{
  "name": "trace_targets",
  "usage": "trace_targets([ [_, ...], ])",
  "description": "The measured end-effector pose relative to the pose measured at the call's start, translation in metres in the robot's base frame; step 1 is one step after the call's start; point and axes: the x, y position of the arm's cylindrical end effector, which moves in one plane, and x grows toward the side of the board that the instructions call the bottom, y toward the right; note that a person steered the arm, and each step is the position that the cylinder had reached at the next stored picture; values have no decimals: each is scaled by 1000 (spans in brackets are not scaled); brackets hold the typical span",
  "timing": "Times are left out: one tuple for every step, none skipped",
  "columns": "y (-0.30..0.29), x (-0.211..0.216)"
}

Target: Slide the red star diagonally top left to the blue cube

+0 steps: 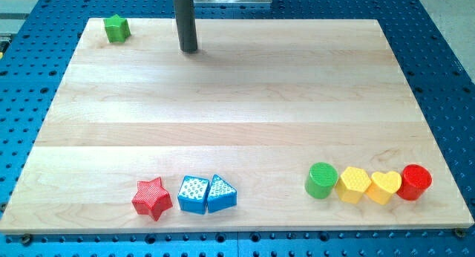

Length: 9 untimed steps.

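Note:
The red star (152, 198) lies near the view's bottom edge, left of centre. The blue cube (193, 194) sits just to its right, a small gap between them. A blue triangular block (221, 193) touches the cube's right side. My tip (190, 49) rests on the board near the view's top, left of centre, far above the star and the cube and touching no block.
A green star (116, 28) sits at the top left corner of the wooden board (237, 101). At the bottom right stands a row: green cylinder (321, 180), yellow hexagonal block (353, 184), yellow heart (384, 186), red cylinder (415, 182).

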Motion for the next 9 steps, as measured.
trace_targets([
  [0, 49],
  [80, 76],
  [219, 79],
  [354, 88],
  [383, 108],
  [218, 123],
  [58, 185],
  [-45, 261],
  [-71, 286],
])
